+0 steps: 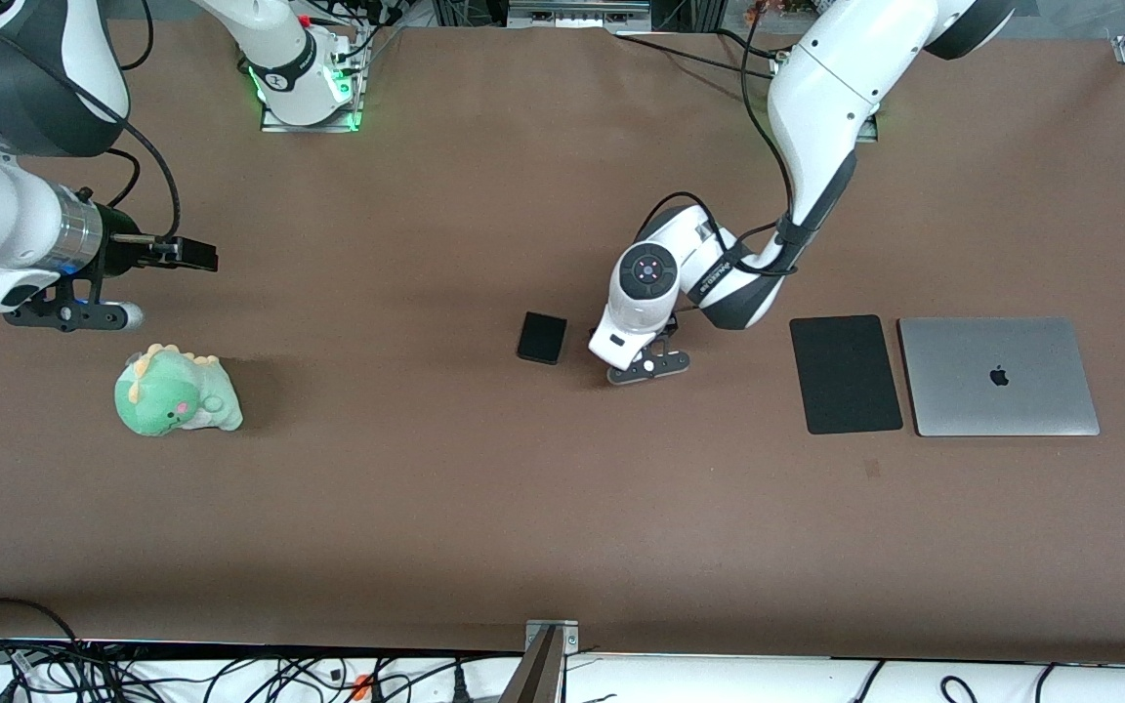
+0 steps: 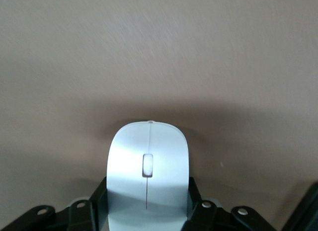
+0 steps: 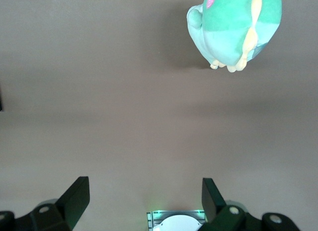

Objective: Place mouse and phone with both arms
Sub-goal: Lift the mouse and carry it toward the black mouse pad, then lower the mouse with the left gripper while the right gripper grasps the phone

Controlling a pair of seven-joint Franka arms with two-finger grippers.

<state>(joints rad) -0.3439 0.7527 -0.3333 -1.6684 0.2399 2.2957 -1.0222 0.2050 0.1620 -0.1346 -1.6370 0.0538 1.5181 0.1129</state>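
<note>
Gripping the smooth white oval mouse [image 2: 147, 174], left hand [image 2: 147, 211]; right hand [image 3: 145, 196] wide open, empty.

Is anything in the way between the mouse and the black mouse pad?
Nothing visible. The left gripper holds the mouse between its fingers, beside the phone. Only bare table lies toward the mouse pad.

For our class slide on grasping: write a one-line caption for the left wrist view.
Left pincer straddling the white mouse on the brown table, one finger at each side.
</note>
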